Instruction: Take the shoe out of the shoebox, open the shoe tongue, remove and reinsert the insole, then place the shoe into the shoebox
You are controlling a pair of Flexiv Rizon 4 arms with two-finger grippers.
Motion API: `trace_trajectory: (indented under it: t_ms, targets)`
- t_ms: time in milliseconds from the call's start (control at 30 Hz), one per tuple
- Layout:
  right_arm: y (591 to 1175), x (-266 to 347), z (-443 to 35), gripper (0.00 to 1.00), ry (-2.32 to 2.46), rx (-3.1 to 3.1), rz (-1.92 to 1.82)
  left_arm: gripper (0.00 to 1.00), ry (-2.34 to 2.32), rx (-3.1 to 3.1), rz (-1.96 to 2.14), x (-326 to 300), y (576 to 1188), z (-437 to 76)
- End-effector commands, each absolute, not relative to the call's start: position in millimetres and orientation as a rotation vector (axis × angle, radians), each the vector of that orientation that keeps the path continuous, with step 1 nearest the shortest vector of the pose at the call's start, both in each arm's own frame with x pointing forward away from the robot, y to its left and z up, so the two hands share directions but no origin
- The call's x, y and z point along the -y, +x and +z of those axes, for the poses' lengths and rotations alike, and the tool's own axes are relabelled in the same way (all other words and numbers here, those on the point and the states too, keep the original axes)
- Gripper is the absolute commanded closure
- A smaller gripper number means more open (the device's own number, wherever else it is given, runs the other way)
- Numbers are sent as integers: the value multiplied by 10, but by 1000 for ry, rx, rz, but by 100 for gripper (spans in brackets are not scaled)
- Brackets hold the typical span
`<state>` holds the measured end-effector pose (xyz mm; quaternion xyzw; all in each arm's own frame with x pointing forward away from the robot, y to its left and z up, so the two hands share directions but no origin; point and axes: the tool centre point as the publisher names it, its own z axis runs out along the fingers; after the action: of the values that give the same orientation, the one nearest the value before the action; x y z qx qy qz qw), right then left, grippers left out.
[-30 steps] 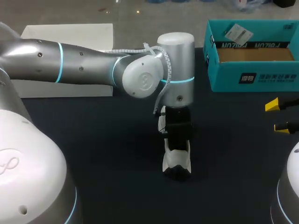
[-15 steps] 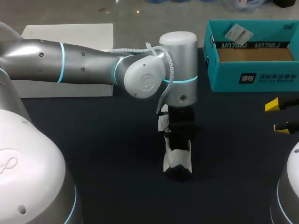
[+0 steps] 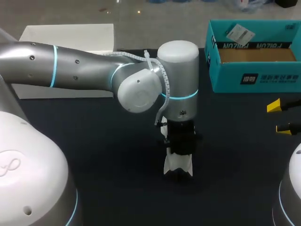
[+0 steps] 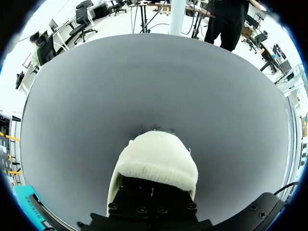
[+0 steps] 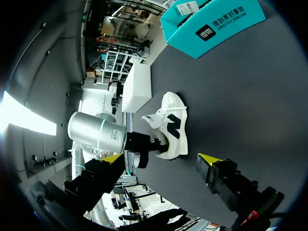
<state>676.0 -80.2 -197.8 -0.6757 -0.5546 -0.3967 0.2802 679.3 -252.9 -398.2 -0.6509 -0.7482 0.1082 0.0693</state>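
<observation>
In the head view, your left arm (image 3: 75,70) comes across to the middle of the bench (image 3: 94,155). The left tool (image 3: 181,141) points straight down onto the shoe (image 3: 178,165). The white shoe with black trim is out of the box, directly under that tool and right against it. Only its near end shows below the tool's black body. You cannot tell here whether the left tool is clenched or released. The teal shoebox (image 3: 256,77) stands open, well apart from the left tool, to its right and farther back, with its brown floor showing. The right tool (image 3: 279,117) is in front of the shoebox, released, with nothing between its yellow tips. The shoe is well apart from it, to its left.

In the left wrist view, a rounded white knit end of the shoe (image 4: 156,161) sticks out just ahead of the left tool (image 4: 151,204), with grey bench around it. The grip is hidden here too.

In the right wrist view, the right tool (image 5: 160,159) is spread wide and holds nothing. The shoe (image 5: 171,125) is just ahead of it, apart from both yellow tips (image 5: 207,161). The left tool (image 5: 144,150) meets the shoe at one end, but you cannot tell whether it grasps it. The shoebox (image 5: 216,24) stands farther ahead, beyond the shoe.
</observation>
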Motion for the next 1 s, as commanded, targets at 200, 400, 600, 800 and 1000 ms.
trace_trajectory:
  t_ms: [200, 400, 600, 800, 1000]
  targets:
    - [6745, 799, -1978, 0, -1815, 1487, -1063, 100, -1942, 2262, 286, 2581, 6848, -4146]
    - [6745, 799, -1978, 0, -1815, 1487, -1063, 100, -1967, 2322, 210, 2516, 6930, -3856]
    - [6745, 799, -1978, 0, -1815, 1487, -1063, 100, -2000, 2396, 142, 2497, 7046, -3810]
    - [6745, 799, -1978, 0, -1815, 1487, -1063, 100, -2030, 2427, 113, 2498, 7094, -4021]
    - [6745, 799, -1978, 0, -1815, 1487, -1063, 100, -2016, 2394, 81, 2482, 7111, -4126]
